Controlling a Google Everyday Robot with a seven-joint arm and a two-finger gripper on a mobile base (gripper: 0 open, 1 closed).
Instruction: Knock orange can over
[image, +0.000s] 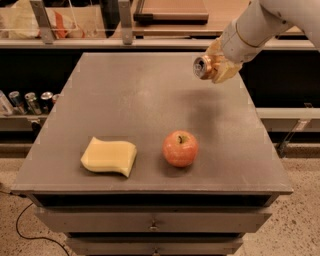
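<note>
The orange can (203, 67) is held in the air above the far right part of the grey table (125, 100). It is tipped on its side, with its silver top facing left toward the camera. My gripper (216, 68) is shut on the can, with tan fingers (226, 71) wrapped around its body. The white arm comes in from the upper right. The can's shadow lies on the table below and to the left of it.
A red apple (180, 148) stands front centre on the table. A yellow sponge (109, 157) lies to its left. A row of silver and dark cans (26, 102) sits on a low shelf to the left of the table. A counter runs behind the table.
</note>
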